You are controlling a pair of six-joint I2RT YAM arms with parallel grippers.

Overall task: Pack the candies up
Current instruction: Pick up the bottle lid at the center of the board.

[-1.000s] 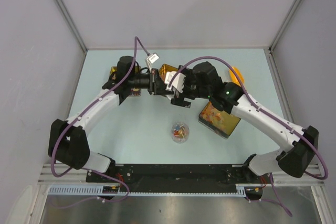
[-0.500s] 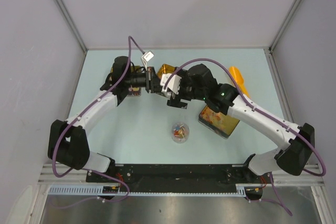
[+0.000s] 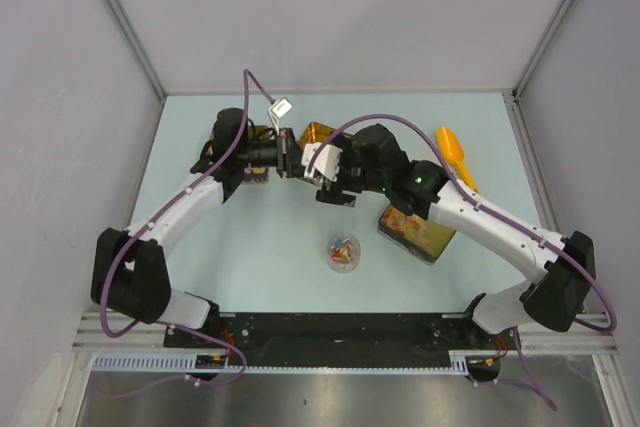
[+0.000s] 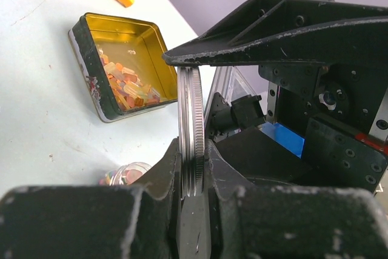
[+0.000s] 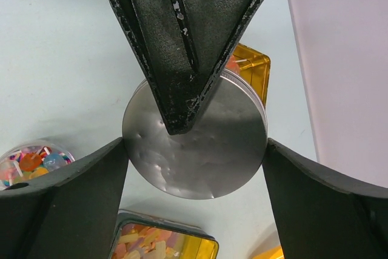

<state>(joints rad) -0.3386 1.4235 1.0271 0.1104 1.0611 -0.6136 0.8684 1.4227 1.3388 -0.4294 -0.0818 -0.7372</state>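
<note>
The candies lie in an open gold tin (image 3: 417, 228) at right, also in the left wrist view (image 4: 124, 83), and in a small clear jar (image 3: 343, 252) at centre front. My left gripper (image 3: 292, 163) is shut on the flat faces of a round silver lid (image 4: 193, 119) and holds it on edge above the table. My right gripper (image 3: 320, 179) reaches in from the right. In the right wrist view its fingertips (image 5: 121, 150) touch the lid's (image 5: 200, 150) rim on both sides, and it is closing on the lid.
An orange scoop (image 3: 451, 151) lies at the back right. A second gold tin (image 3: 318, 133) sits behind the grippers, and another is partly hidden under my left arm (image 3: 256, 173). Grey walls close in the table on three sides.
My right gripper has begun to close on the lid's rim. My left gripper has shifted slightly left with the lid still in it.
</note>
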